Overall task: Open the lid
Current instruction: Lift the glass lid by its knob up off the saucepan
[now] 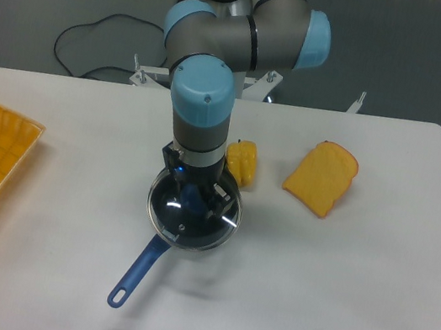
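A: Where's the round glass lid with the metal rim (223,221)?

B: Flat on the dark blue long-handled saucepan (135,275), just left of the yellow pepper-looking toy (243,163). Being round, it has no long axis and faces up.

A: And the hand (191,197)?

B: Right over the blue knob, but the wrist blocks it; can't tell if it's closed. I'd grip the knob square and lift straight up, so the pan doesn't drag.
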